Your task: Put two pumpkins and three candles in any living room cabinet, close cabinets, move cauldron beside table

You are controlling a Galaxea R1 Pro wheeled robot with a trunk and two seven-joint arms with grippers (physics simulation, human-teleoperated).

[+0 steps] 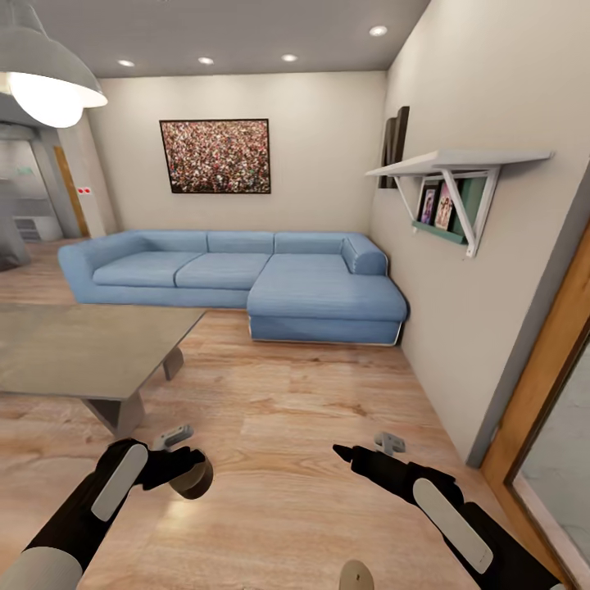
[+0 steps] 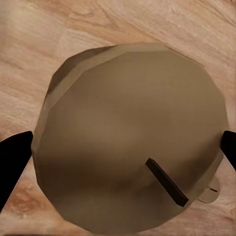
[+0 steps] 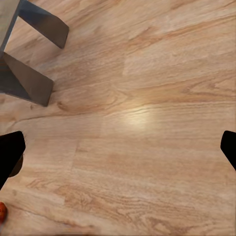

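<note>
My left gripper [image 1: 190,474] clamped on a candle [image 2: 130,137] at lower left, my right gripper [image 1: 348,453] spread wide and empty, wood floor [image 1: 311,410], grey table [image 1: 82,344] at left, blue sofa [image 1: 246,279] behind.

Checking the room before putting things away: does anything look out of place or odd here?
A tan candle lies on the wooden floor at the frame's bottom edge rather than in storage. The left gripper holds another candle. Sofa and table look normal.
</note>
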